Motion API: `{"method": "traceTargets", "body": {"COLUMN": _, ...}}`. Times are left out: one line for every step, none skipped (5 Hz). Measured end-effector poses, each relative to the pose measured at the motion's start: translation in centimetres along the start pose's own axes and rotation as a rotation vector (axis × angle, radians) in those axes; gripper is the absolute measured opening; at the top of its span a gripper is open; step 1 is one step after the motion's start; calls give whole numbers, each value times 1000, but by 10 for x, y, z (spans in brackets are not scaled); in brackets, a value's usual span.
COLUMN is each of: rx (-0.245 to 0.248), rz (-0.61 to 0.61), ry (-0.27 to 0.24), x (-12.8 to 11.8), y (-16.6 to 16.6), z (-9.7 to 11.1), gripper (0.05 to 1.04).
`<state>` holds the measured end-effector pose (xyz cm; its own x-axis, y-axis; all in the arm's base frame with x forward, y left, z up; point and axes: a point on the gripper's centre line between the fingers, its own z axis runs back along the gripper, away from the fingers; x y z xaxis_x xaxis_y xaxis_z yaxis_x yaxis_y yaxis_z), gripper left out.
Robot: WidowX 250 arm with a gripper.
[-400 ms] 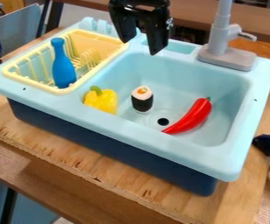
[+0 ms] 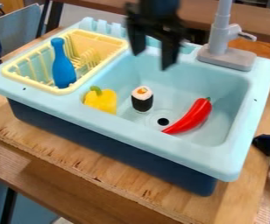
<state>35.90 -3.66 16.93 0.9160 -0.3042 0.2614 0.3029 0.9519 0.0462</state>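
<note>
Wooden boards carry a light-blue plastic toy sink. By its basin's near-left corner lies a yellow plastic bell pepper; beside it stands a black-and-white toy sushi roll, and a curved red plastic chili is near the right edge. The black 2-finger gripper has just shifted lower and rightward, nearer these 3 foods but touching none. Despite the blur, it seems released and empty.
</note>
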Motion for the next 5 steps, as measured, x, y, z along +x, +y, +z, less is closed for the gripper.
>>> {"method": "traceTargets", "body": {"rx": -5, "rz": -53, "ry": -54, "x": 18, "y": -20, "z": -12, "gripper": 1001}}
{"method": "traceTargets", "body": {"rx": -50, "rz": -99, "ry": -99, "x": 27, "y": -35, "z": -20, "gripper": 1001}}
{"method": "traceTargets", "body": {"rx": -69, "rz": -101, "ry": -66, "x": 15, "y": -44, "z": -34, "gripper": 1001}}
{"method": "traceTargets", "body": {"rx": -122, "rz": -61, "ry": -42, "x": 0, "y": -53, "z": -51, "gripper": 1001}}
{"method": "traceTargets", "body": {"rx": -130, "rz": -41, "ry": -16, "x": -8, "y": -55, "z": -57, "gripper": 1001}}
